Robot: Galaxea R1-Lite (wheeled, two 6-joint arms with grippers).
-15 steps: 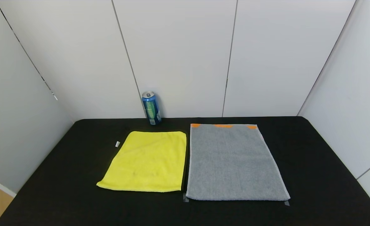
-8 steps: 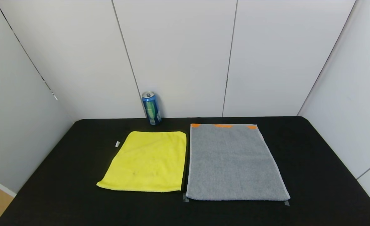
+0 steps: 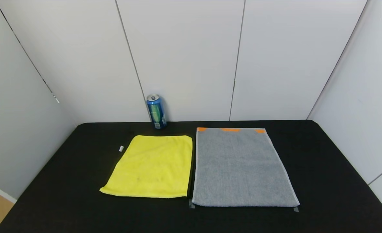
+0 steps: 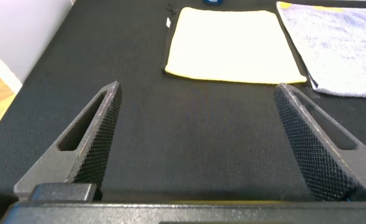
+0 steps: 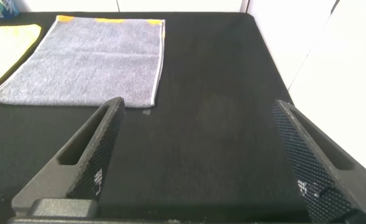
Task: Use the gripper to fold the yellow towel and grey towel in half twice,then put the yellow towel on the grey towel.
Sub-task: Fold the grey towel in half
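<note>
The yellow towel (image 3: 152, 166) lies flat and unfolded on the black table, left of centre, its small white tag (image 3: 121, 148) sticking out at the far left corner. Beside it to the right, almost touching, the larger grey towel (image 3: 241, 168) lies flat with orange patches (image 3: 230, 129) along its far end. Neither arm shows in the head view. My left gripper (image 4: 196, 93) is open over bare table, short of the yellow towel (image 4: 232, 43). My right gripper (image 5: 198, 107) is open over bare table, near the grey towel (image 5: 89, 62)'s near right corner.
A blue drink can (image 3: 156, 111) stands upright at the table's back edge, just behind the yellow towel. White panel walls close in the back and both sides. Small tape marks (image 3: 296, 209) sit at the grey towel's near corners. The black table (image 3: 333, 181) extends right of the towels.
</note>
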